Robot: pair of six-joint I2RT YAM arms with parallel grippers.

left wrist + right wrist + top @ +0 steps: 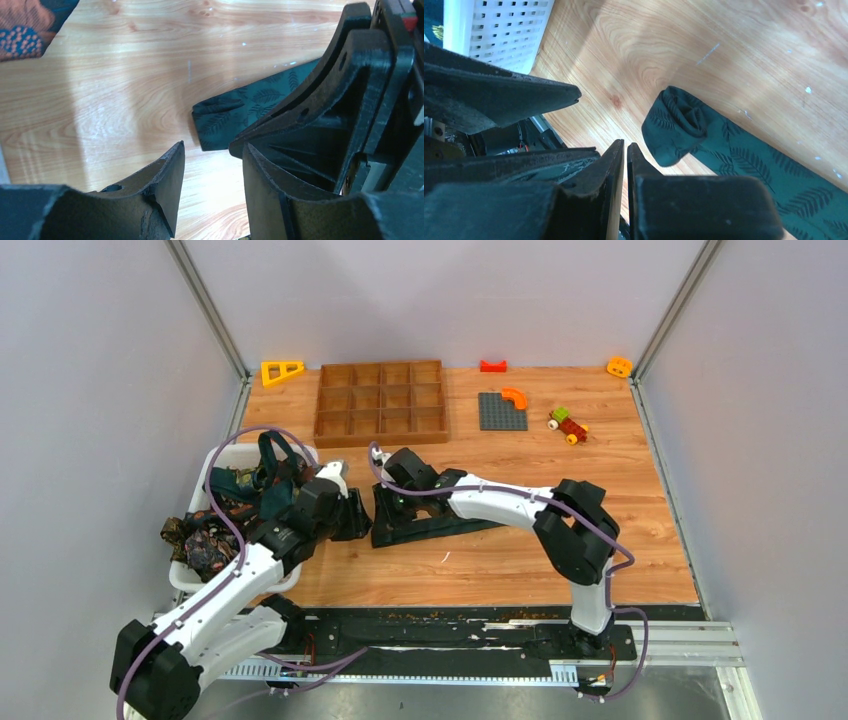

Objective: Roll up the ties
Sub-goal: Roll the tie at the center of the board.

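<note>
My right end effector is pressed together on nothing and my left end effector stands spread, empty. Both are just beside the dark green tie, which lies on the counter with one end curled. Bare wood surrounds that end, the white basket is near, and from above the curl is hard to make out.
</note>
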